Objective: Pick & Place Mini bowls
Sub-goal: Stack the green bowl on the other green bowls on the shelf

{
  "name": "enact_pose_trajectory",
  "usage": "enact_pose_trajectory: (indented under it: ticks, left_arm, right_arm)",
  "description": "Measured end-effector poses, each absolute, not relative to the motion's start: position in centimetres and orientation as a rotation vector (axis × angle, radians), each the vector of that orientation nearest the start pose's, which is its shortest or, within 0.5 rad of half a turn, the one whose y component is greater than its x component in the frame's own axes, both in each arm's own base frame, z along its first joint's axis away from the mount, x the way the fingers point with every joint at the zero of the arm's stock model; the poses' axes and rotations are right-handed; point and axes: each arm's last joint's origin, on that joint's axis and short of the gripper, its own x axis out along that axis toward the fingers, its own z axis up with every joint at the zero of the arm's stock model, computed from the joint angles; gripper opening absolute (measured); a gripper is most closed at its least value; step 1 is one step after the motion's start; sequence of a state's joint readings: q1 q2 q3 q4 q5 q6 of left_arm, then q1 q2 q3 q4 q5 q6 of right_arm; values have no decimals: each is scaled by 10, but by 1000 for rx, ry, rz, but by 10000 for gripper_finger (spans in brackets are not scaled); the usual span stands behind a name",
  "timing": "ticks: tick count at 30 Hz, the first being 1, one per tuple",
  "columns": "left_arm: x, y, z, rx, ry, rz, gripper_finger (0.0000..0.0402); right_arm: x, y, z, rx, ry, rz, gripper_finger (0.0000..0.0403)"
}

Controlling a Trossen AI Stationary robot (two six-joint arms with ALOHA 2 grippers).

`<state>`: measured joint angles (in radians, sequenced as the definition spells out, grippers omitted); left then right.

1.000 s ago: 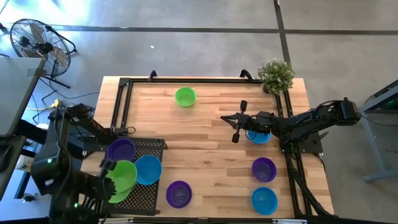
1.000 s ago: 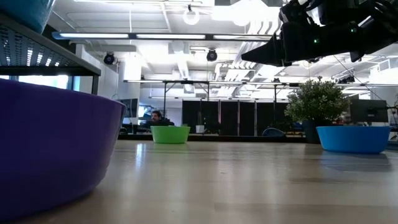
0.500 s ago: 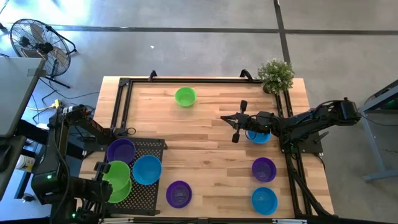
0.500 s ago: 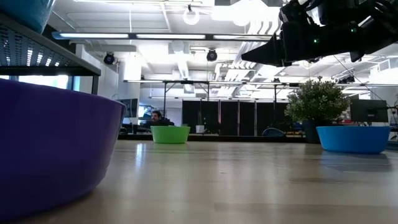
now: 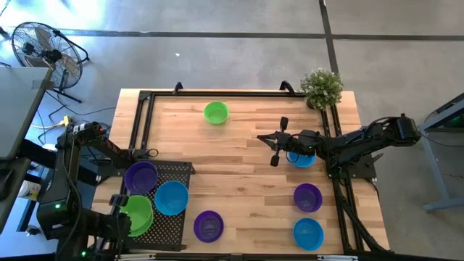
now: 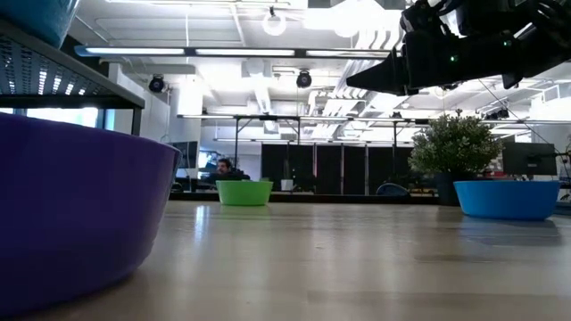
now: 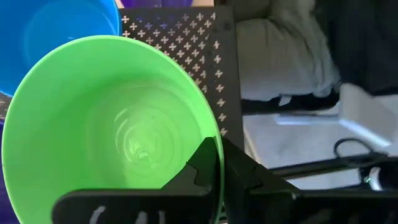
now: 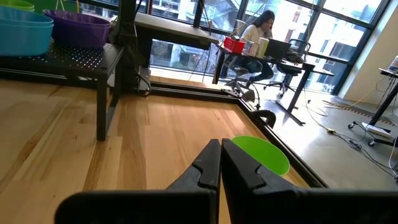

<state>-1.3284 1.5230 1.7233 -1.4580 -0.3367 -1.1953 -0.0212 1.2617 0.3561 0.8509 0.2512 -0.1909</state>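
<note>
My left gripper (image 7: 221, 148) is shut on a green mini bowl (image 5: 136, 212), which is over the near left part of a black perforated rack (image 5: 174, 170). A purple bowl (image 5: 141, 176) and a blue bowl (image 5: 172, 197) sit on that rack. On the table stand a purple bowl (image 5: 209, 226), a far green bowl (image 5: 216, 112), and a purple (image 5: 307, 197) and a blue bowl (image 5: 308, 233) at the right. My right gripper (image 5: 260, 137) hovers shut and level, with another blue bowl (image 5: 303, 159) below its arm. My left gripper pinches the green bowl's rim (image 7: 214, 134), one finger inside the bowl and one outside its wall. The fingers come steeply from above. The bowl's mouth faces up toward the wrist. Whether its bottom rests on the rack I cannot tell.
A potted plant (image 5: 321, 87) stands at the far right corner. A black frame rail (image 5: 217, 94) runs along the table's far and side edges. Bare wood lies in the table's middle (image 5: 232, 167). A person sits at a desk (image 8: 260, 26) in the room beyond.
My left gripper has gone down toward the rack and a little toward the table's left edge, rolling at the wrist. The green bowl has sunk with it and now sits lower and more level. The grip has stayed shut.
</note>
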Motion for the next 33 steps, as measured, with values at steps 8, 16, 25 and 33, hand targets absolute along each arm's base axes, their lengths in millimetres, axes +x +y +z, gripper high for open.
enact_pose_trajectory:
  ticks: [8,16,25,33]
  left_arm:
    - [80,-257,379,-76,1165,-155,1]
    - [97,-265,363,-9,1290,-149,1]
    - [99,-265,363,-16,1292,-142,29]
    - [98,-265,362,-36,1311,-126,97]
  right_arm:
    - [234,-12,194,-196,81,-266,1]
    - [234,-12,194,-196,81,-266,1]
    - [234,-12,194,-196,81,-266,1]
    - [234,-12,194,-196,81,-266,2]
